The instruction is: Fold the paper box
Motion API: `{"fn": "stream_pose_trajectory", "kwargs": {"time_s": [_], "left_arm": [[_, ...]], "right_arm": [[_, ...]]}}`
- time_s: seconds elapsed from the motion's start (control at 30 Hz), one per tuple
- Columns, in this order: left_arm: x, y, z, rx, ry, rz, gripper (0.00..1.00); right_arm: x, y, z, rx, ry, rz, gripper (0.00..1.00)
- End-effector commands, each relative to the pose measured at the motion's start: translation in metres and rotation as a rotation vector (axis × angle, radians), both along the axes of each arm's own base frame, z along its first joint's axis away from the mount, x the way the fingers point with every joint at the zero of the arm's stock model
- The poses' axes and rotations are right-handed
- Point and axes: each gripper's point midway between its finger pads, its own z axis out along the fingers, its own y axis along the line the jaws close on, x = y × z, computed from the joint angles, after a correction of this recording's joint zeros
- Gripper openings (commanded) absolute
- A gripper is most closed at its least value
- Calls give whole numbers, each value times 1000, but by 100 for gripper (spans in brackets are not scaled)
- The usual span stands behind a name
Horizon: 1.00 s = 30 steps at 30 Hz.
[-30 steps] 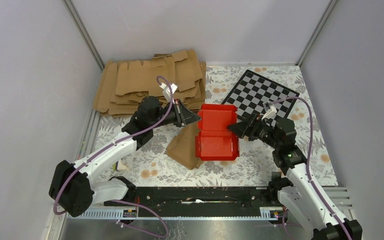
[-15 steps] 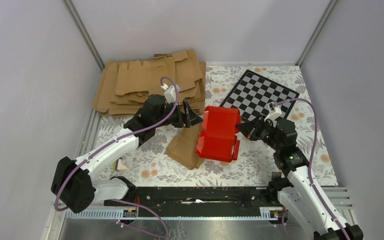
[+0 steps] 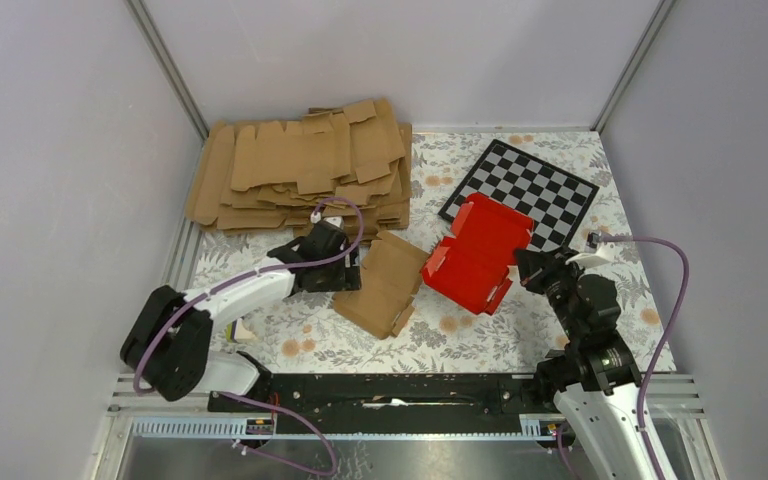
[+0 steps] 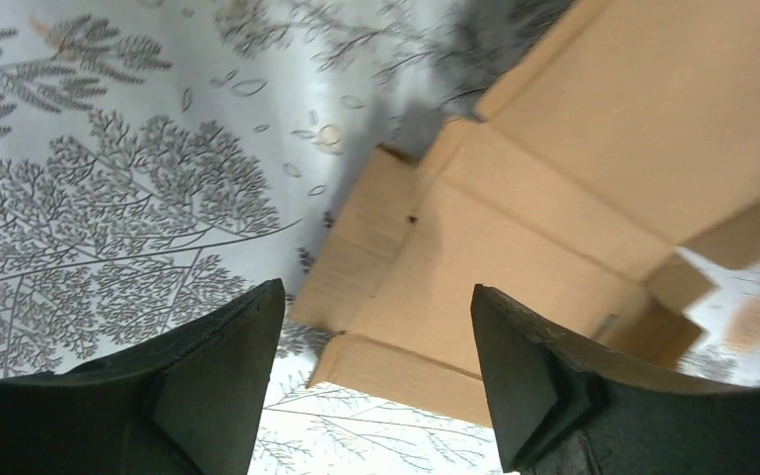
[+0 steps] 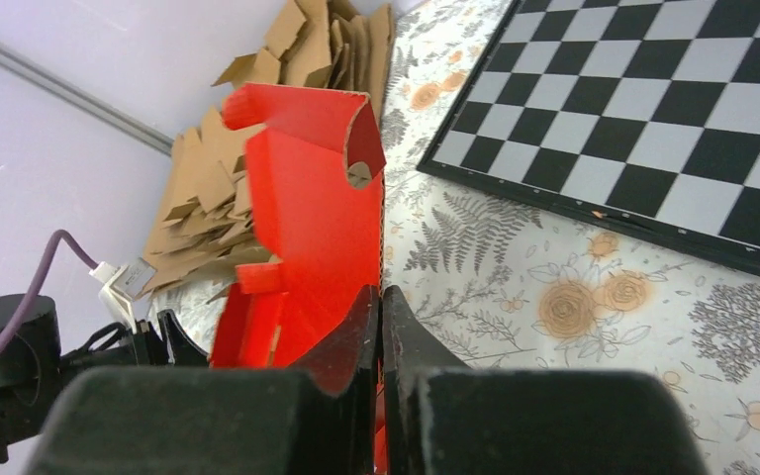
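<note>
At the far left a pile of brown card blanks (image 3: pixel 290 170) lies flat, with matte surfaces and notched flaps. Just in front of it the left gripper (image 3: pixel 348 272) points down at the table. Its black fingers (image 4: pixel 228 376) are spread apart with nothing between them, over the near-left edge of a single creased brown blank (image 4: pixel 554 198). That blank lies beside the pile on the table cover (image 3: pixel 480 335), which is printed with grey ferns and orange flowers.

The paper box (image 3: pixel 475 255) sits right of this blank, well clear of the left gripper. It is bright red thin card, partly folded, with panels at angles to each other. The right wrist view shows one upright wall (image 5: pixel 307 218) with a bare brown edge and a rounded notch at its top corner. The right gripper (image 3: pixel 518 265) has its fingers pressed together on the box's right-hand edge, and the card runs down between the two black tips. From above, the box's far corner overlaps the near-left corner of the flat, glossy checkered board (image 3: pixel 525 190).
</note>
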Motion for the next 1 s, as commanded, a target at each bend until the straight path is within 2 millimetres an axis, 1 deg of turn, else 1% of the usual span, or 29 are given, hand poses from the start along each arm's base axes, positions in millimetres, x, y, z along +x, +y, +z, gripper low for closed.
{"fn": "stream_pose_trajectory", "kwargs": {"time_s": [0.0, 0.1, 0.23, 0.27, 0.33, 0.37, 0.4, 0.47, 0.5, 0.53, 0.63, 0.8, 0.83, 0.93, 0.97], "left_arm": [[5, 13, -19, 103, 13, 28, 74], [4, 15, -35, 138, 56, 31, 71], [3, 20, -48, 176, 83, 37, 68], [2, 20, -50, 179, 88, 37, 66], [2, 17, -52, 167, 96, 31, 56], [2, 15, -51, 160, 97, 31, 46], [2, 14, -50, 154, 96, 34, 39], [4, 12, -45, 139, 83, 36, 22], [5, 11, -42, 130, 72, 35, 16], [6, 11, -38, 122, 60, 34, 14], [7, 4, -23, 80, 31, 13, 13], [0, -21, 10, -60, 14, -70, 13], [-1, -23, 16, -70, 12, -75, 11], [-3, -22, 29, -54, 7, -74, 0], [-3, -21, 31, -44, 10, -70, 0]], "right_arm": [[3, -10, -2, -24, 18, -58, 0], [3, -9, -3, -16, 24, -55, 0], [3, -9, -4, -15, 26, -53, 0], [2, -9, -4, -15, 26, -51, 0], [2, -8, -5, -16, 28, -50, 0], [2, -8, -5, -15, 28, -49, 0], [2, -8, -5, -14, 28, -49, 0], [2, -8, -7, -11, 31, -48, 0], [2, -8, -7, -10, 31, -47, 0], [2, -8, -7, -11, 30, -46, 0], [1, -7, -8, -10, 30, -45, 0], [1, -8, -10, -8, 32, -49, 0], [1, -8, -9, -7, 32, -50, 0], [1, -7, -9, -2, 33, -47, 0], [1, -7, -10, -2, 33, -46, 0]]}}
